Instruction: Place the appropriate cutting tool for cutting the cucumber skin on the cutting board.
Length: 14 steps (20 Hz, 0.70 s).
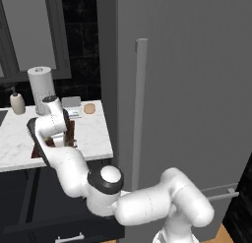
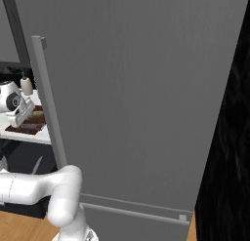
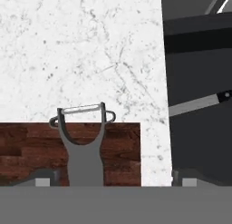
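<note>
I am holding my end effector (image 3: 111, 180) low over the cutting board (image 3: 122, 150), its two tips standing wide apart at either side of the hand view and gripping nothing. The peeler (image 3: 83, 143) is lying between them, handle on the dark wood and forked head reaching past the board's edge over the white marble counter (image 3: 90, 51), so it is sitting on the board but not wholly within it. That overhang is what I am worrying about: if I am lifting away with a tip brushing the handle, the tool could be dragged or pivoted off the edge onto the counter. From the left base view my wrist is hanging above the board (image 1: 70, 134), with a paper towel roll (image 1: 40, 84), a soap bottle (image 1: 17, 103) and a small round brown thing (image 1: 89, 108) standing behind, all well apart from the tool. The right base view is giving only a sliver of the board (image 2: 29, 128) beside the tall grey fridge (image 2: 146, 89), and I cannot make out the cucumber, which is probably hidden under my arm.
</note>
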Available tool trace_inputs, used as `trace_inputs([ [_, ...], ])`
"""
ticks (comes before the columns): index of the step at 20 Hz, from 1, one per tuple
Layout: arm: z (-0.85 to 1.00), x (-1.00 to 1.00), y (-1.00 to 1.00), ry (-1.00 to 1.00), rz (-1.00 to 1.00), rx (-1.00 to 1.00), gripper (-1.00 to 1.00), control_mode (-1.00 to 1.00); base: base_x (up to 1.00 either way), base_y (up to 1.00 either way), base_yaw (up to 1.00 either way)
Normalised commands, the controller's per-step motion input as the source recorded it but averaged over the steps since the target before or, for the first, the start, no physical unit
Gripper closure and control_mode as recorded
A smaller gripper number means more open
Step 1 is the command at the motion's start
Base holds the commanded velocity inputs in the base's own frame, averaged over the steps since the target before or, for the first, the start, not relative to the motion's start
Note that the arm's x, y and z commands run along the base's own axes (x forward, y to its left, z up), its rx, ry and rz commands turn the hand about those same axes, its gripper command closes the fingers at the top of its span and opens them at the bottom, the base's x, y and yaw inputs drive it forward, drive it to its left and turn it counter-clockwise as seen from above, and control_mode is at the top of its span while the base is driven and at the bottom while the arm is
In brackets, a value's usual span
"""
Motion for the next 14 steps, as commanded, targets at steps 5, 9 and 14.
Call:
trace_inputs([
  [5, 0.94, -1.0, -0.75, -0.11, -0.05, 0.14, -1.0, -1.0, 0.0, 0.0, 0.0],
  [9, 0.9, -1.0, -0.53, -0.17, -0.08, 0.08, -1.0, -1.0, 0.0, 0.0, 0.0],
  [14, 0.63, -1.0, 0.03, -0.21, -0.05, -0.02, -1.0, -1.0, 0.0, 0.0, 0.0],
])
